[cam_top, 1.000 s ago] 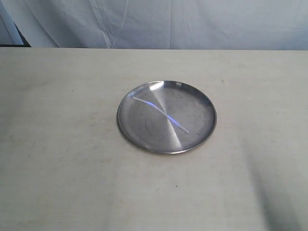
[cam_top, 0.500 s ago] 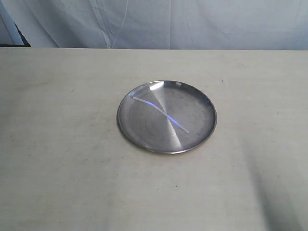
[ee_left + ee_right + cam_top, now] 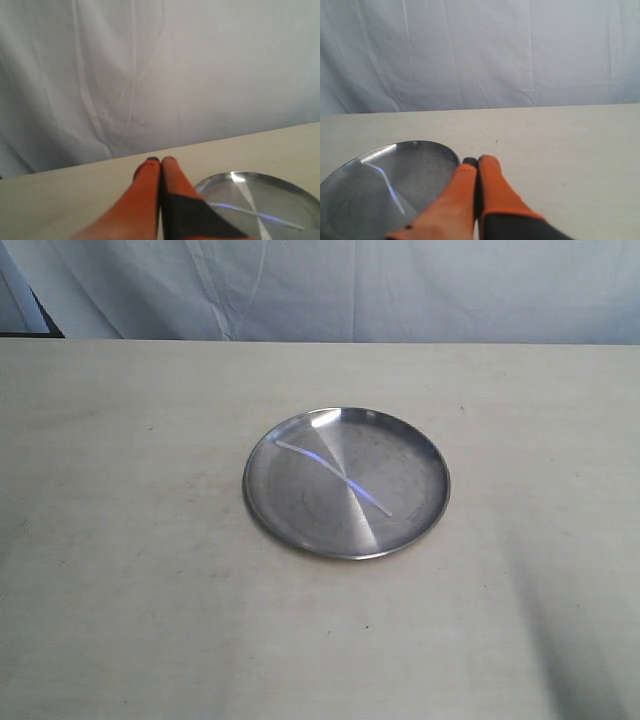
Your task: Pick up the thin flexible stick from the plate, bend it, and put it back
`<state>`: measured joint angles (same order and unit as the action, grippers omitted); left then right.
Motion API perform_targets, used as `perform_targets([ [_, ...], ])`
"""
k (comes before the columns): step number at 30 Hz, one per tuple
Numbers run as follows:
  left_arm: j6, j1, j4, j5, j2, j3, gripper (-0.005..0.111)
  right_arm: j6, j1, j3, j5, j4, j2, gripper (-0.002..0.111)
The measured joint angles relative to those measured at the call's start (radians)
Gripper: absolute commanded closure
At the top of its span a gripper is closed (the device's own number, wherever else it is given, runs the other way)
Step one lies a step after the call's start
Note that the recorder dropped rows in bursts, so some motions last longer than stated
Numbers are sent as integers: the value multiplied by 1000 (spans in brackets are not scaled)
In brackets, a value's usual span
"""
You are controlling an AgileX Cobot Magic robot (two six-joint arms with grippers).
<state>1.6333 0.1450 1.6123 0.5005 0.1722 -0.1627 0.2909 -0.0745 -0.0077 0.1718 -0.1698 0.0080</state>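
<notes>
The round steel plate [image 3: 400,530] lies near the middle of the table. Across it lies the thin white stick [image 3: 332,475], slanting from the plate's upper left toward its lower right, nothing touching it. Neither gripper shows in the exterior view. In the left wrist view my left gripper [image 3: 160,161] is shut, its orange fingers pressed together and empty, with the plate [image 3: 295,192] and stick [image 3: 255,214] off to one side. In the right wrist view my right gripper [image 3: 476,161] is shut and empty too, beside the plate [image 3: 427,155] and the stick [image 3: 387,187].
The pale table [image 3: 120,570] spreads wide around the plate on all sides. A white cloth backdrop [image 3: 400,290] hangs behind the table's far edge. A dark object [image 3: 35,320] sits at the far left corner.
</notes>
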Motion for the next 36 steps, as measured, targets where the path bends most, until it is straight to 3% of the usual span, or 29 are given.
perform_targets([
  [4, 3, 89, -32, 0, -90, 89, 107, 0, 0, 0, 2, 0, 0, 108],
  [8, 5, 131, -42, 0, -154, 149, 107, 0, 0, 0, 2, 0, 0, 108],
  [17, 5, 138, 42, 13, -166, 159, 107, 0, 0, 2, 4, 0, -2, 108],
  [36, 5, 138, 44, 14, -166, 159, 107, 0, 0, 4, 4, 0, -2, 108],
])
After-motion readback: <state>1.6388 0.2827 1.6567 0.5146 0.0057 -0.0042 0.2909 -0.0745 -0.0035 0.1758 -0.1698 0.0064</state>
